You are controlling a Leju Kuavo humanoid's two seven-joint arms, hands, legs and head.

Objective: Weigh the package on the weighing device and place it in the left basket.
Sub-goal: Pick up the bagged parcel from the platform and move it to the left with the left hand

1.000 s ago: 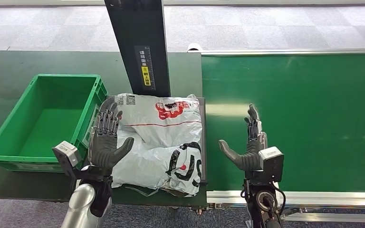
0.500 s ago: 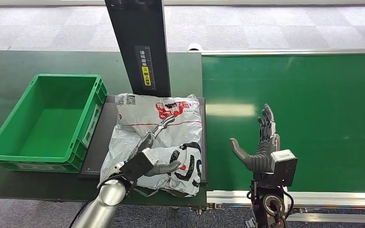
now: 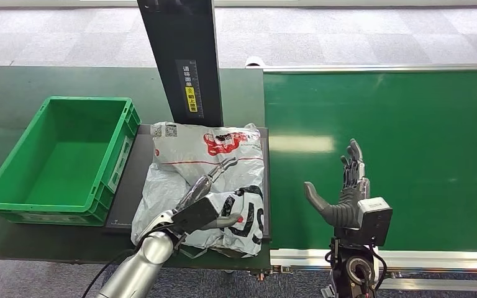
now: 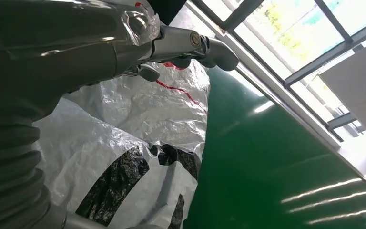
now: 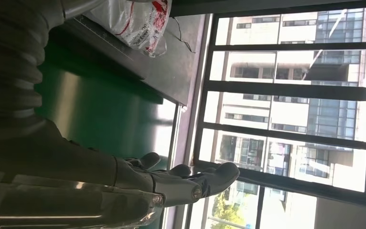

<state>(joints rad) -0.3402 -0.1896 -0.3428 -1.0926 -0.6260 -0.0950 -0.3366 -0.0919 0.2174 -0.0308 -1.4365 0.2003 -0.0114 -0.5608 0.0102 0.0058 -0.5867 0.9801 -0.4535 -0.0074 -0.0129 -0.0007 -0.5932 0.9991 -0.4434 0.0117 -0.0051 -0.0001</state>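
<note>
At the frame's centre, the white package [image 3: 208, 186] lies on the dark weighing device [image 3: 130, 186], just right of the green basket [image 3: 62, 158]. Over its lower part the left hand [image 3: 202, 208] rests palm down, fingers [image 3: 220, 169] stretched flat, gripping nothing. Lower right, above the green conveyor belt [image 3: 410, 155], the right hand [image 3: 341, 195] stands upright, fingers spread, empty.

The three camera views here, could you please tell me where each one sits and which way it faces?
Head view: high on the body, looking forward and down at the package on the weighing device, the green basket and the conveyor belt; both arms show.
Left wrist view: behind the left hand, facing across the package.
Right wrist view: behind the right hand, facing across the belt toward windows.
All three show the package.
</note>
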